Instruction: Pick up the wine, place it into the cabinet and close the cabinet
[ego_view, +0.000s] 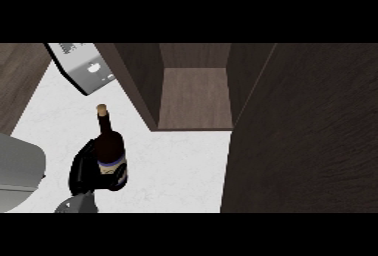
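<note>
The wine bottle (111, 146) is dark, with a blue band on its label and a tan cork at the top. It shows at the lower left, over the white counter (184, 170). My left hand (83, 172) is curled round its lower body from the left, and its forearm comes in from the lower edge. The cabinet (196, 97) stands open beyond the bottle to the right, and its brown inner shelf is bare. Its open door (306, 140) fills the right side. My right hand does not show.
A grey box with a white front (85, 67) lies tilted at the top left, close to the cabinet's left wall. A large pale grey shape (18, 172) sits at the left edge beside my hand. Dark wood (18, 80) borders the counter at the upper left.
</note>
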